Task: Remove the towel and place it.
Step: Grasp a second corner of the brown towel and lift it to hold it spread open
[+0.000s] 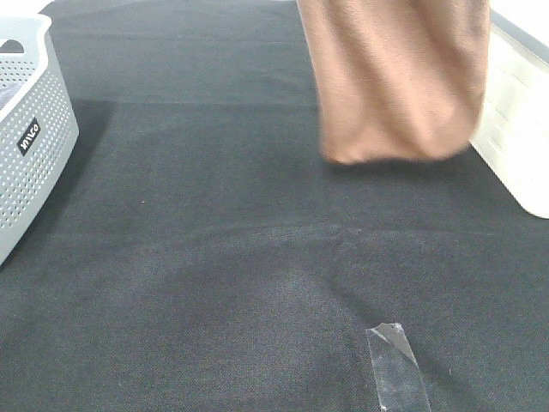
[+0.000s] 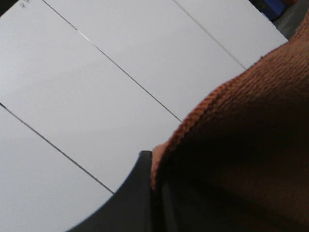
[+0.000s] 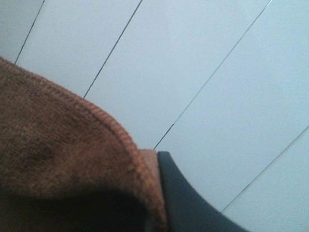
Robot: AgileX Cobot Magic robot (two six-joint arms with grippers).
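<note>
The brown towel (image 1: 395, 77) hangs down from above the far right of the table, its folded lower end just over the dark cloth. Neither gripper shows in the exterior high view; the towel's top runs out of that frame. In the left wrist view the towel's hemmed edge (image 2: 251, 145) is pressed against a dark finger (image 2: 130, 203) of my left gripper (image 2: 153, 169), which is shut on it. My right gripper (image 3: 159, 162) is likewise shut on the towel's hem (image 3: 63, 159), beside its dark finger (image 3: 190, 205). Both wrist cameras look up at white panels.
A grey perforated basket (image 1: 30, 120) stands at the left edge of the table. A white container (image 1: 519, 112) sits at the right, close behind the hanging towel. A strip of clear tape (image 1: 396, 365) lies on the dark tablecloth (image 1: 214, 240) near the front.
</note>
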